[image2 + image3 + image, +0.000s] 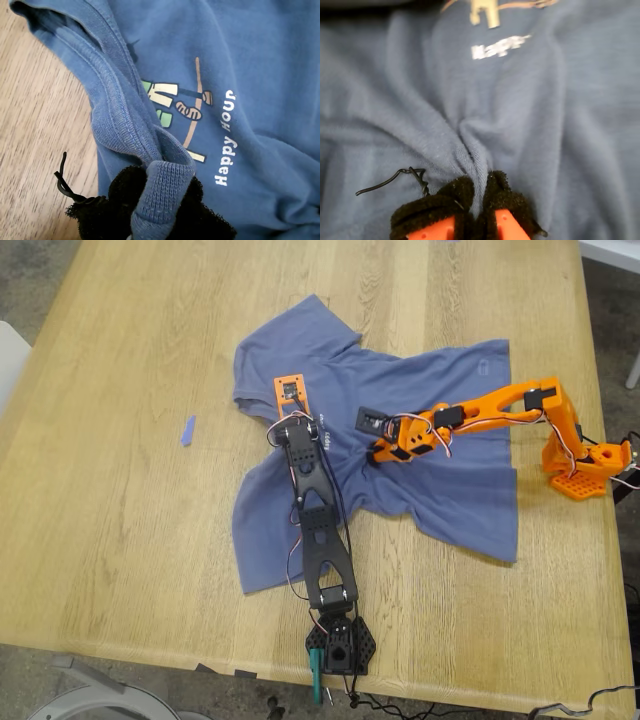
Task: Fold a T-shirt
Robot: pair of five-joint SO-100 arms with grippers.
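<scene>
The slate-blue T-shirt [440, 390] lies rumpled on the wooden table [120, 500], neck toward the exterior view's left and hem toward its right. My first gripper [288, 412], on the black arm, is shut on the ribbed collar [162, 185] next to the chest print [180, 107]. My second gripper [378, 452], on the orange arm, is shut on a pinched ridge of chest fabric [472, 150]. In the second wrist view the print [500, 45] lies beyond the jaws.
A tiny blue scrap [188, 430] lies on the bare wood to the exterior view's left of the shirt. The black arm's base [340, 645] stands at the near table edge, the orange arm's base [585, 470] at the right edge.
</scene>
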